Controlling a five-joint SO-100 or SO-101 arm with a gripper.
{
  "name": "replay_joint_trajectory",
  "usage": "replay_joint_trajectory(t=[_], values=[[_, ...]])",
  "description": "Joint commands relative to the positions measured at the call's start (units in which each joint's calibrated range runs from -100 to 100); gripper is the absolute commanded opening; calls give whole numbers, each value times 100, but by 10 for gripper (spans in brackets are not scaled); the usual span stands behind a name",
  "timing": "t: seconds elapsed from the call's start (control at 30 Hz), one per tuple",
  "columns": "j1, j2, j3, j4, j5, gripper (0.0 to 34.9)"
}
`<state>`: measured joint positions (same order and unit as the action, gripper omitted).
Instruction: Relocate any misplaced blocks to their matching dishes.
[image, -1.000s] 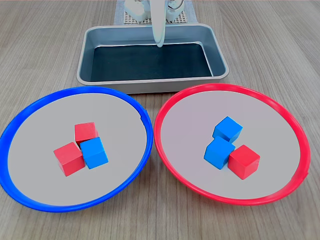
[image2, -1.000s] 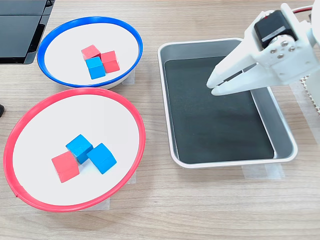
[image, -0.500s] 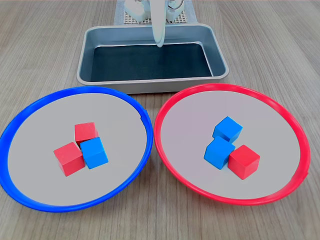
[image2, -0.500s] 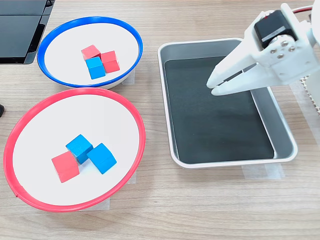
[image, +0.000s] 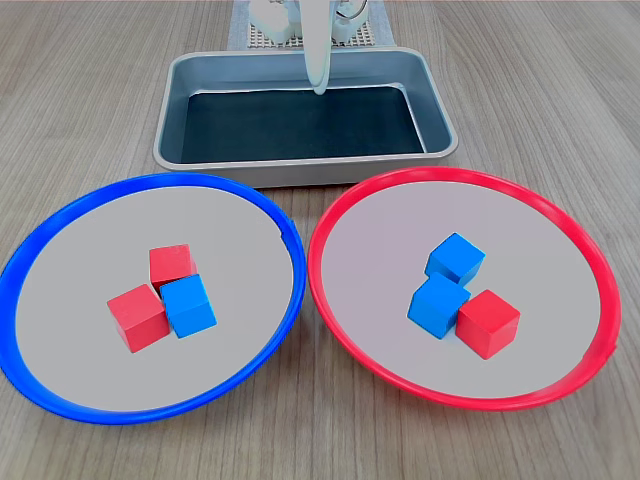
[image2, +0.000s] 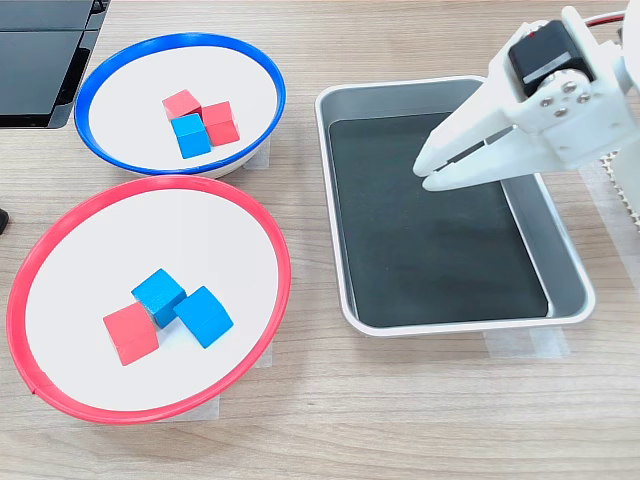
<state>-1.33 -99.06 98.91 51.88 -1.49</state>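
In both exterior views the blue-rimmed plate (image: 70, 345) (image2: 125, 125) holds two red blocks (image: 171, 264) (image: 138, 317) and one blue block (image: 189, 306), all touching. On the red-rimmed plate (image: 565, 255) (image2: 95, 250) lie two blue blocks (image: 455, 258) (image: 437, 305) and one red block (image: 488, 322), also clustered. My white gripper (image2: 422, 174) (image: 318, 88) hangs over the metal tray, away from both plates. Its fingers lie close together with nothing between them.
The rectangular metal tray (image2: 572, 275) (image: 190, 75) with a dark bottom has no objects in it and sits behind the plates in the first exterior view. The arm's white base (image: 245, 35) stands beyond it. A dark flat device (image2: 40, 50) lies at the second exterior view's top left.
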Motion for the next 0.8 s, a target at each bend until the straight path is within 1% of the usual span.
replay_joint_trajectory(t=[0.0,0.27,0.43,0.63,0.77], values=[[-4,341,-301,-25,34,4],[-41,1783,-1848,0,54,5],[-51,3522,-3323,-124,-103,30],[-13,5348,-4798,-247,-288,27],[147,6490,-5808,-313,-361,25]])
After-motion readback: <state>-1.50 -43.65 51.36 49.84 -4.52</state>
